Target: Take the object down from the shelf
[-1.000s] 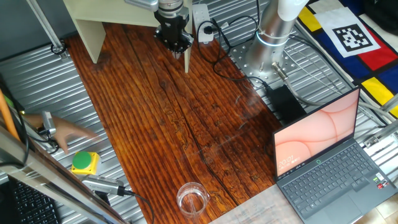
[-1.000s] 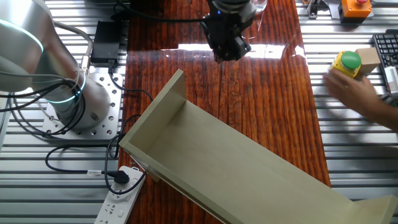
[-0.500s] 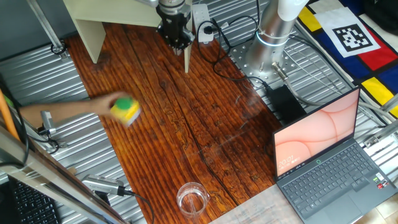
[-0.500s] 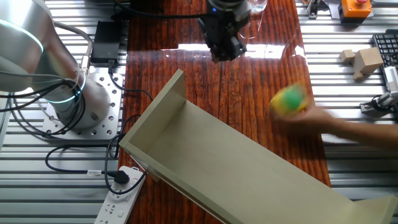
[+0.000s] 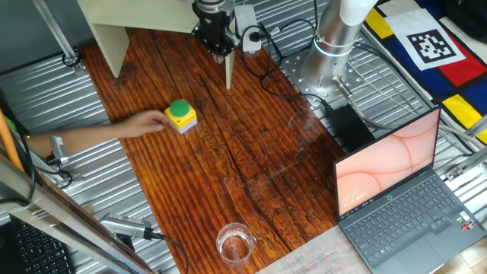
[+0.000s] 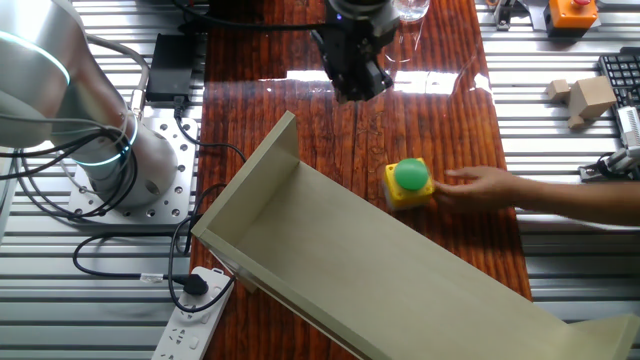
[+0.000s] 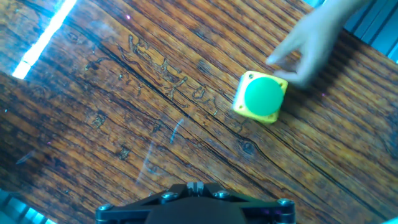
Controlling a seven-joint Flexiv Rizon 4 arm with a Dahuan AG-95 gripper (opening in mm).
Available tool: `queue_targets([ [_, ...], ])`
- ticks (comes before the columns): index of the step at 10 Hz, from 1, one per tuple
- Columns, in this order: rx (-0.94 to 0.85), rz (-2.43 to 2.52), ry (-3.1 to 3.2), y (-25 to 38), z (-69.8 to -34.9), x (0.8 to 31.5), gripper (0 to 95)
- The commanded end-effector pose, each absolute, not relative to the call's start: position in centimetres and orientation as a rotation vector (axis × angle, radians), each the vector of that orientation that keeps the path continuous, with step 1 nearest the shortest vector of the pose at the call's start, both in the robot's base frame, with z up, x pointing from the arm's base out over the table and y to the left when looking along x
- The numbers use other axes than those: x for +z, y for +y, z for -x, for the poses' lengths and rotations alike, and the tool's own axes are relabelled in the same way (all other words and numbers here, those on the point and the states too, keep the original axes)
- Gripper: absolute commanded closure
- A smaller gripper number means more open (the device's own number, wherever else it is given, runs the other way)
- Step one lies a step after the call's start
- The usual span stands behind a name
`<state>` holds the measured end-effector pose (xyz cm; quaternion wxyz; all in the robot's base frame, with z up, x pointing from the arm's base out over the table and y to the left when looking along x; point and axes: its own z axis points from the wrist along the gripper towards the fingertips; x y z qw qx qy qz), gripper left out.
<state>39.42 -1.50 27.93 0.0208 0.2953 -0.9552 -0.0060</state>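
Note:
The yellow box with the green button [image 5: 181, 116] stands on the wooden table, not on the shelf. A person's hand [image 5: 122, 129] touches its side. It also shows in the other fixed view [image 6: 409, 182] just in front of the shelf board, and in the hand view [image 7: 261, 96] at upper right. The cream shelf [image 5: 122, 23] stands at the table's far end [image 6: 400, 270]. My gripper [image 5: 218, 52] hangs above the table beside the shelf's upright panel, well away from the box. Its fingertips [image 7: 194, 186] are together and hold nothing.
A clear glass [image 5: 235, 242] stands at the near table edge. An open laptop [image 5: 396, 205] is at the right. The robot base [image 5: 335, 38], cables and a black adapter [image 5: 350, 125] lie nearby. Wooden blocks [image 6: 585, 95] sit on the metal side surface.
The person's hand carried the yellow box from the metal side surface onto the wooden table and set it down. My gripper rose slightly toward the shelf and its fingers stayed closed.

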Motion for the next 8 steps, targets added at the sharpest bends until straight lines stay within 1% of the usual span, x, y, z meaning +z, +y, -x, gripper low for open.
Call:
queue_targets([
  [1,-0.027,-0.945,-2.973,-2.02,-38.8,28.29,95.0],
  [3,-0.043,-0.928,-2.979,-2.76,-38.33,28.72,95.0],
  [8,-0.038,-0.899,-2.972,-2.78,-38.34,28.7,95.0],
])
